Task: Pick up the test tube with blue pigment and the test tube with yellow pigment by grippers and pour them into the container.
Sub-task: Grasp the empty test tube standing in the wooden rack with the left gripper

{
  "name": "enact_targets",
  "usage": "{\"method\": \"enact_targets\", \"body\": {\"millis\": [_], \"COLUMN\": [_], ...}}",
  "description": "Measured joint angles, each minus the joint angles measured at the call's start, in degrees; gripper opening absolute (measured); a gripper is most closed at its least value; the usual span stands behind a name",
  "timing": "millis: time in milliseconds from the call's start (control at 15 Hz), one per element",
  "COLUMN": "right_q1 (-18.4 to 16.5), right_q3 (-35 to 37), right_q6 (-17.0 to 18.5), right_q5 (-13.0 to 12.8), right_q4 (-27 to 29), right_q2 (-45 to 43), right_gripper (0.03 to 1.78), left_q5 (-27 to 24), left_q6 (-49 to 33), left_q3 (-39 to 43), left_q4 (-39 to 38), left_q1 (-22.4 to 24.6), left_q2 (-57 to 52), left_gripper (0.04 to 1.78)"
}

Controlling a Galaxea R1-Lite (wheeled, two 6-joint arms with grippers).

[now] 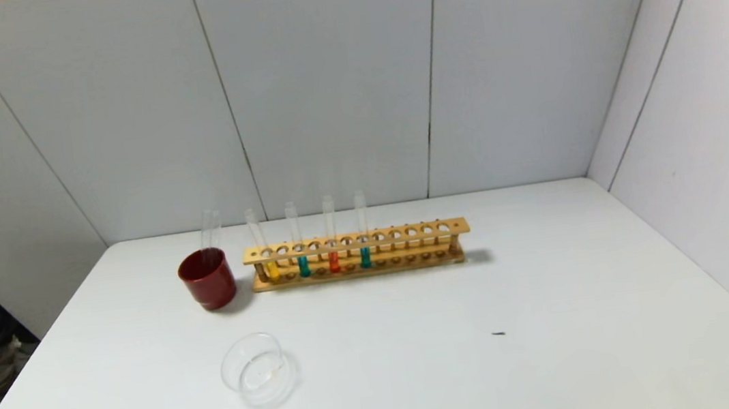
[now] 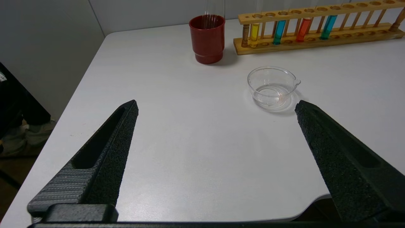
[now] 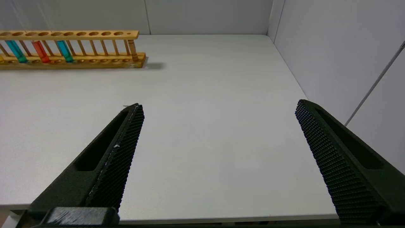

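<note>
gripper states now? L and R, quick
Left gripper: open, holding nothing, hovering at the near edge of the table, short of the glass dish.
Right gripper: open, holding nothing, over bare table on the right side.

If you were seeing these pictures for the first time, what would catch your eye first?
The long wooden test-tube rack at the back of the white table, holding yellow, teal, orange and teal liquid tubes. Left of it stands a dark red opaque cup; nearer, a shallow clear glass dish.
</note>
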Motion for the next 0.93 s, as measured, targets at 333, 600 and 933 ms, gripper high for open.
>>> {"method": "enact_targets", "body": {"millis": [333,600,933], "right_q1": [0.0,0.0,0.0], "right_q3": [0.0,0.0,0.0], "right_q6": [0.0,0.0,0.0], "right_q5": [0.0,0.0,0.0], "right_q4": [0.0,0.0,0.0], "right_q2": [0.0,0.0,0.0], "right_gripper": [1.75,1.75,1.75], "left_q5": [-0.1,-0.1,-1.2], "left_q6": [0.1,0.5,2.0], "left_q3": [0.0,0.0,-1.5], "left_q4": [0.0,0.0,-0.3], "left_q1": [0.0,0.0,0.0], "left_q2": [0.0,0.0,0.1], "left_gripper": [1.75,1.75,1.75]}}
